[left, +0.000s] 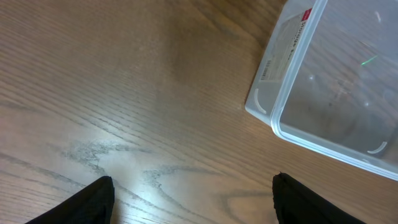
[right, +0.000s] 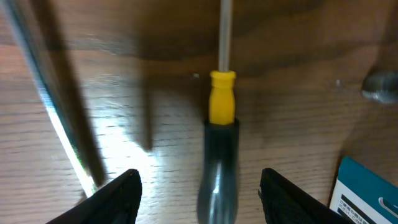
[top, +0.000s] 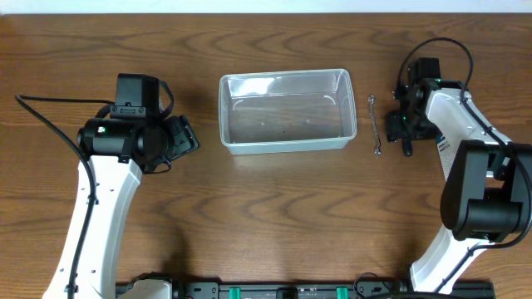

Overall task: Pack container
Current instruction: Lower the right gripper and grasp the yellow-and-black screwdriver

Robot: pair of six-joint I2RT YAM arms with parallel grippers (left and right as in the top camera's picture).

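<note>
Brown wood-grain table (top: 274, 232). The left arm is based at 7 o'clock with its wrist turned toward 3. The left gripper (top: 187, 137) is wide, with nothing between its fingers. The right arm is based at 5 o'clock. The right gripper (right: 200, 202) points down, fingers apart astride the dark handle of a yellow-collared screwdriver (right: 222, 106), with a gap on either side. A thin metal tool (top: 376, 124) lies at its 9 o'clock. The container (top: 287, 76) sits at centre, mouth up, long axis 9 to 3. Its end label (left: 283, 53) is too small to read.

Container (top: 287, 112) central, wrench (top: 375, 124) just right of it, screwdriver (right: 217, 168) farther right
</note>
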